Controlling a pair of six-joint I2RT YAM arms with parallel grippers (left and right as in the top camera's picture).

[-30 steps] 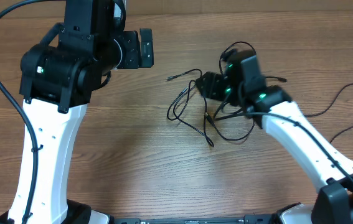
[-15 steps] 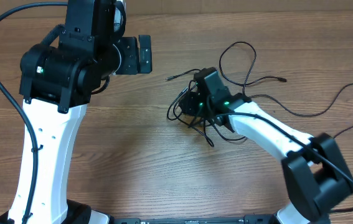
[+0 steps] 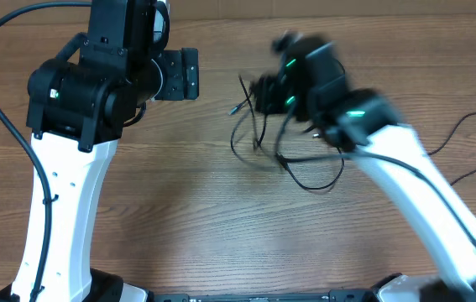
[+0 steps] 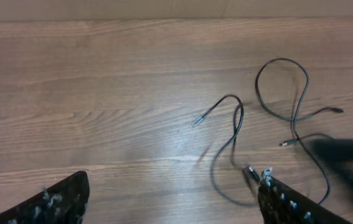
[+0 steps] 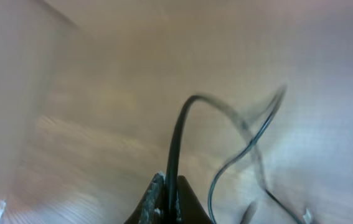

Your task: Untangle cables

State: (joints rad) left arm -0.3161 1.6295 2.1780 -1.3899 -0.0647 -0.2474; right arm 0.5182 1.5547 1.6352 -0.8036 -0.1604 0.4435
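I saw the right jaws clenched on one strand of the cables (image 5: pixel 175 143); the left jaws hung released above the worktop (image 4: pixel 101 74).

Overhead looks down; wrist cams low, all share cables (image 3: pixel 284 159).

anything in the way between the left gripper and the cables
Nothing visible: only bare table lies between the open left gripper and the loose cables. The right gripper is shut on one of them.
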